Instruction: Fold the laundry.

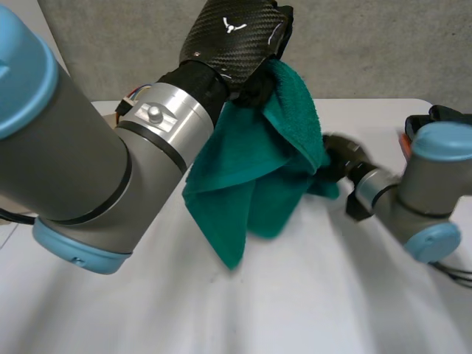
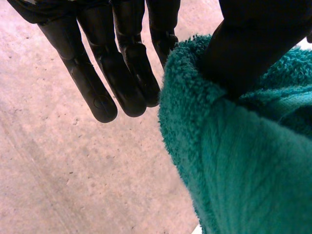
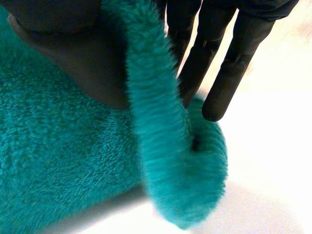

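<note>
1 teal towel (image 1: 251,177), 1 white table (image 1: 332,295) and 2 black hands, the left hand (image 1: 236,37) and the right hand (image 1: 339,155)

A: Surface?
B: Flat white table (image 1: 310,310) — smooth matte top, rounded far corner on the right.
A: Anything lying on it?
B: Teal terry-cloth towel (image 1: 254,177) — lowest folds hang down to the tabletop; can't tell whether they touch.

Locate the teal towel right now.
Head view, centre: the teal towel hangs from the raised left hand, its lower folds near the white table, with the right hand pinching its right-side edge.
</note>
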You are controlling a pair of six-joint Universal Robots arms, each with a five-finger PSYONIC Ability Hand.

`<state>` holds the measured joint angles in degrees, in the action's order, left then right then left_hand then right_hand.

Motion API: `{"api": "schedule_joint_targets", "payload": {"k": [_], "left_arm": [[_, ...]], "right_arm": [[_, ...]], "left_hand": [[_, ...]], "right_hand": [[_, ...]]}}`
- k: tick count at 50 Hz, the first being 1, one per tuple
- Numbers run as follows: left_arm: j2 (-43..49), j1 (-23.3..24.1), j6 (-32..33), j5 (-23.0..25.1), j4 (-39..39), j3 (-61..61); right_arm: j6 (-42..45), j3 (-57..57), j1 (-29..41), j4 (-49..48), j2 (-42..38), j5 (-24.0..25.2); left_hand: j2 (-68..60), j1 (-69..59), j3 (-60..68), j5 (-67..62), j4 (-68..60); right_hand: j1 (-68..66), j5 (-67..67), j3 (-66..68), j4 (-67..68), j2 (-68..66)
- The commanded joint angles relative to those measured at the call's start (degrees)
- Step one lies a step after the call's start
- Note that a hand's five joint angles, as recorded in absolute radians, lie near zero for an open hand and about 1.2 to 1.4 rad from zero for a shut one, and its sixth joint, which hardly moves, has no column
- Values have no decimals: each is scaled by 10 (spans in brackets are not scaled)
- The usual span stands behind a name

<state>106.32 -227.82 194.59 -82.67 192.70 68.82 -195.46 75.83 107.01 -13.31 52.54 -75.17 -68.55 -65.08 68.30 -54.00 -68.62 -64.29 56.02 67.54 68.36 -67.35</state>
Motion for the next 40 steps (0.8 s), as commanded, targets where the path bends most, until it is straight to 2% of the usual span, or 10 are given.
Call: {"api": "schedule_joint_targets", "payload": {"k": [1,3,7,15,21,26,29,31,36,40], "left_arm": [[-9,-47,4,-15,-54,11],[-8,-73,8,-16,-75,18],[12,-121,19,-18,-128,40],[105,-124,31,-14,-201,39],[174,-129,53,-19,-218,-17],[219,-130,127,-32,-197,-122],[230,-128,177,-52,-120,-198],[224,-127,192,-61,-13,-230],[176,-123,189,-60,163,-228],[145,-126,169,-58,161,-196]], "right_arm": [[211,27,-83,37,146,64],[296,28,-101,100,186,106],[427,22,-117,220,228,143],[622,15,-124,398,227,130],[656,-5,-118,418,177,88],[651,-93,-110,365,105,33],[638,-143,-103,301,87,10],[603,-175,-88,213,88,-15],[489,-148,-63,-2,121,-41],[444,-96,-62,-62,173,-35]], "left_hand": [[-114,-149,117,-160,-114],[-114,-149,117,-160,-114],[-114,-149,117,-160,-114],[-114,-149,117,-160,-114],[-114,-149,117,-160,-114],[-114,-149,117,-160,-114],[-114,-149,117,-160,-114],[-114,-149,117,-160,-114],[-114,-149,117,-160,-114],[-114,-149,117,-160,-114]], "right_hand": [[-157,140,125,116,-126],[-157,140,125,116,-126],[-157,140,125,116,-126],[-157,140,125,116,-126],[-157,140,125,116,-126],[-157,140,125,116,-126],[-157,140,125,116,-126],[-157,140,125,116,-126],[-157,140,125,116,-126],[-157,140,125,116,-126]]}}
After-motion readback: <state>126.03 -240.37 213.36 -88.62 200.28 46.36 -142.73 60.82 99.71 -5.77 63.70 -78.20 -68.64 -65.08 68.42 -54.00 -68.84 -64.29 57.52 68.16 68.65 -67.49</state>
